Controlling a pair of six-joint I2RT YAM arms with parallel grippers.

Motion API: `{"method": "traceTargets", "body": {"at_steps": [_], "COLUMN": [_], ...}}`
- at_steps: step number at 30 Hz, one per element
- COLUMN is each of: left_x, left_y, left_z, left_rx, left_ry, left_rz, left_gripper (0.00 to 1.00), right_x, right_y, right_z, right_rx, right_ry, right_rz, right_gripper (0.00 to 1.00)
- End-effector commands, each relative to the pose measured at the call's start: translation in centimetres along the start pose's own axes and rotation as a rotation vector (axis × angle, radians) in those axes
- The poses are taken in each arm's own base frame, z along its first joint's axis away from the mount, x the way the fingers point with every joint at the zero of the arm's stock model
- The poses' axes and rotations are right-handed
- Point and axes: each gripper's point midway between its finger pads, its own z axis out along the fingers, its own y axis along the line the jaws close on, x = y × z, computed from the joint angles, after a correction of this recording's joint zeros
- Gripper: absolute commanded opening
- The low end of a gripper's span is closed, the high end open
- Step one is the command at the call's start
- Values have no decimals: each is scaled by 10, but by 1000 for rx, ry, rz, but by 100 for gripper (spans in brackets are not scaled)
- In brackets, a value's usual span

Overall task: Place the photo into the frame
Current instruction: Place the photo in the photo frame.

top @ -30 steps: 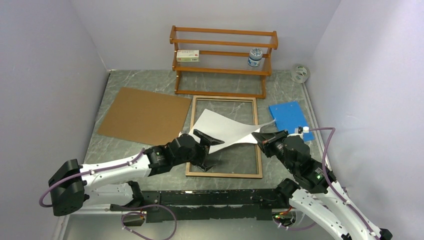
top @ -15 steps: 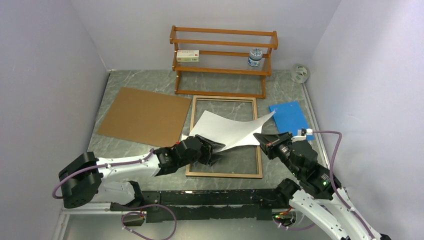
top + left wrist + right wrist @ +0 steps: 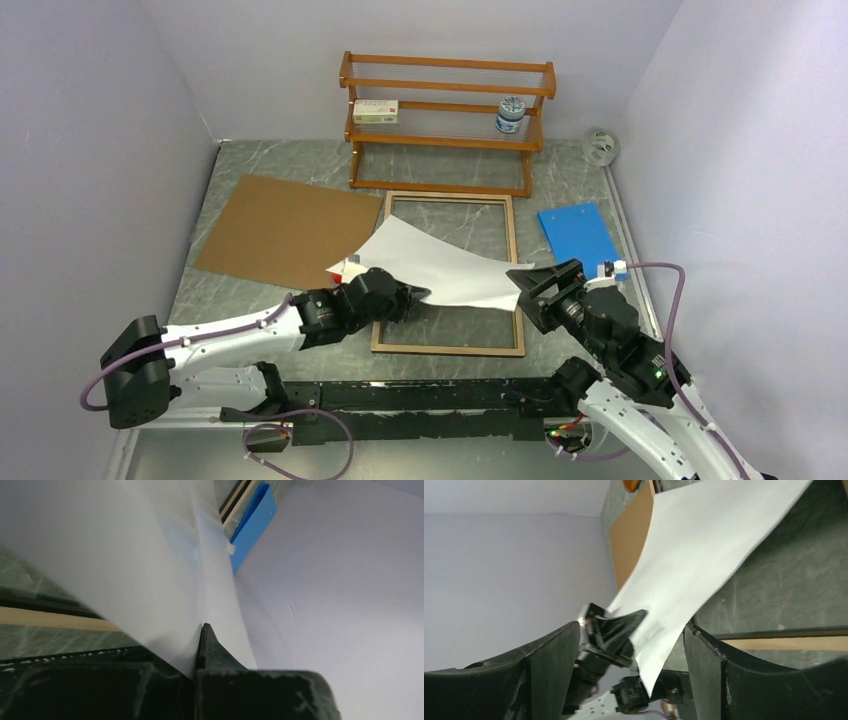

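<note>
Pinching the photo (image 3: 440, 262) by its near-left edge in the left gripper (image 3: 408, 297), fingers pressed together on the paper with no gap showing in the left wrist view. Holding the right gripper (image 3: 543, 290) with jaws spread at the sheet's right corner, paper running loose between the fingers (image 3: 549, 652) in the right wrist view, nipped by neither.

Draped white side up and slantwise over the frame (image 3: 448, 349), bowed rather than flat, left corner hanging out past the frame's left rail, right corner reaching the frame's right rail. Lying wood-brown side up on the bench (image 3: 215, 290), with a brown board (image 3: 285, 230) left of the frame, a blue sheet (image 3: 578, 235) right of the frame and a wooden rack (image 3: 447, 125) behind the frame.

Judged to be at the placing step: sheet brought over the frame, not yet squared to the rails and not yet seated inside them.

Next calls for swinging the paper until its edges run parallel with the frame's rails, then lowering flat onto the glass within the border. Probably also calls for moving the right gripper clear of the free corner, leaving the sheet to the left gripper alone. Best done slowly: thin paper, held on one side only, easily creased or caught on the frame's near rail.
</note>
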Motion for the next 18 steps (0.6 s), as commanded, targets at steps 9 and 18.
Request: {"method": "traceTargets", "body": {"at_steps": [9, 18], "left_x": [-19, 35], "left_y": [-79, -132], "left_z": [-64, -90], "left_rx": [81, 241], "left_ry": [-121, 227], "left_rz": [826, 1204], "left_gripper": [3, 2], "right_x": [-30, -35], "right_y": [46, 56], "right_z": [-23, 3], "right_rx": [-48, 40], "right_ry": [-99, -108], "right_rz": [-471, -616], "right_gripper": [82, 79]}}
